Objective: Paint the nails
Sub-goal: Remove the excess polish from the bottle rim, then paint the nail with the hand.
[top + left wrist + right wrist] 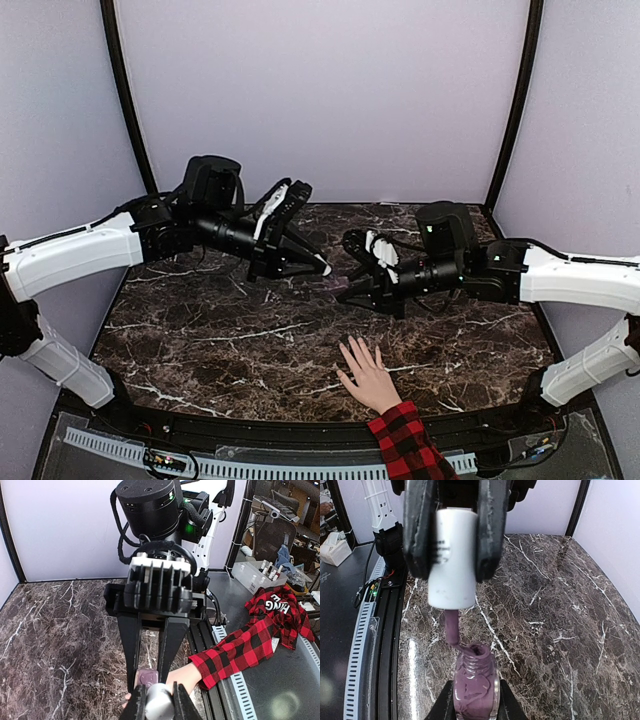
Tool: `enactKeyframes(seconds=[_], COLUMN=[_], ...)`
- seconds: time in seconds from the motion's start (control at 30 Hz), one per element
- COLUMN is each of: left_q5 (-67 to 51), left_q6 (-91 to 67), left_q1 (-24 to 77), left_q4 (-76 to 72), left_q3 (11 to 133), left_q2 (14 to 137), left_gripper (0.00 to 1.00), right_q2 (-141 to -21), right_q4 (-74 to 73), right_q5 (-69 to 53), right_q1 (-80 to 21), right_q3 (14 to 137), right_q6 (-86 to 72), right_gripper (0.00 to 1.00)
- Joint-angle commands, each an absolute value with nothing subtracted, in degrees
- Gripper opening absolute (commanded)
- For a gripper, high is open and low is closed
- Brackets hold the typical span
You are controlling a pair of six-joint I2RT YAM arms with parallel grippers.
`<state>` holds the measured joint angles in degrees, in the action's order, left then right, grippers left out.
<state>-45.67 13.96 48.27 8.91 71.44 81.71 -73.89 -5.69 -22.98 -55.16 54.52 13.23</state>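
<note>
A hand (pixel 366 376) lies flat, fingers spread, on the dark marbled tabletop (pixel 200 330) by its near edge, right of the middle, with a red-and-black plaid sleeve (pixel 405 448) at the wrist. Over the tabletop's middle the left claw (pixel 318 266), a white cap (pixel 322 268) at its tip, nearly meets the right claw (pixel 348 292).

A red-and-black plaid shirt (pixel 292 625) lies crumpled, and its black patch (pixel 278 606) carries bold white capitals, seen upside down, that appear to read "HING"; smaller lettering beside them is illegible. A white cylindrical cap (pixel 452 560) bears black print, too blurred to read.
</note>
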Motion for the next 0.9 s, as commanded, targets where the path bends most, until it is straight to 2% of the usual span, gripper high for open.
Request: enactKeyframes(seconds=[0.0,0.57,0.87], left_q5=[-47.09,-44.28,-44.45], left_q6=[14.27,12.02,11.71], left_q1=[48.00,45.64,43.56], left_q4=[8.82,3.93,2.43], left_q3=[71.59,68.90,68.55], left_q2=[79.00,78.15,85.39], left_gripper=[0.00,0.00,0.00], right_q2=[-73.68,-66.32,-61.63], right_q4=[-2.20,-0.49,1.49], right_q5=[-22.17,-20.60,-19.59], right_q1=[-55.51,-52.65,-45.97], right_q3=[54.65,48.82,45.37], right_q6=[13.13,9.40,3.93], right_gripper=[0.00,0.00,0.00])
